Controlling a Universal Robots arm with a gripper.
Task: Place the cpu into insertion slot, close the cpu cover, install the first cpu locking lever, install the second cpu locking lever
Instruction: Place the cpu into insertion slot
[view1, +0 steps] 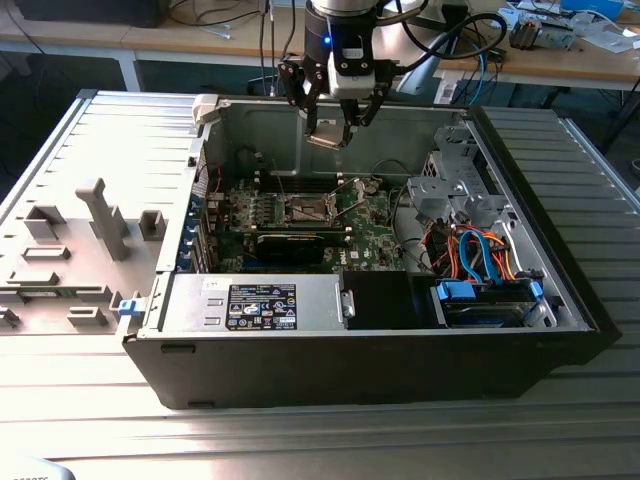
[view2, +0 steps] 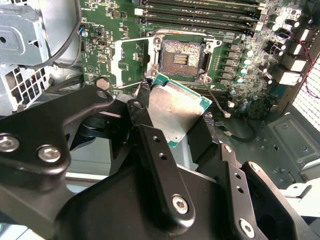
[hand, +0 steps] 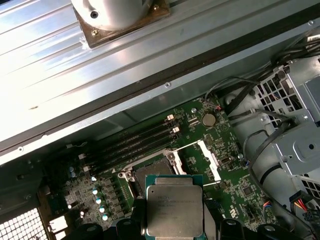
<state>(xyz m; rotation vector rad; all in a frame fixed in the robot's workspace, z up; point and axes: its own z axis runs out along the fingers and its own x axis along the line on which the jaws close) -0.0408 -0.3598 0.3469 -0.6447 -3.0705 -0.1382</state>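
My gripper (view1: 328, 128) hangs above the open computer case, shut on the cpu (view1: 328, 137). In both wrist views the cpu (view2: 172, 112) (hand: 174, 210) lies flat between the black fingers (view2: 150, 145), its silvery metal top in view. It is held in the air, well above the green motherboard (view1: 370, 235). The insertion slot (view2: 181, 56) (view1: 305, 208) is uncovered, with its dark centre exposed. In the first wrist view the cpu partly hides the slot (hand: 150, 171). The cpu cover (view2: 127, 61) (hand: 208, 159) stands swung open at one edge of the slot.
A long black card (view1: 290, 243) lies just in front of the slot. Memory slots (view2: 200, 10) run along its other side. A power supply (view1: 255, 305) and a drive cage with blue cables (view1: 485, 265) fill the case front and right. Grey fixtures (view1: 95, 220) stand outside, on the exterior view's left.
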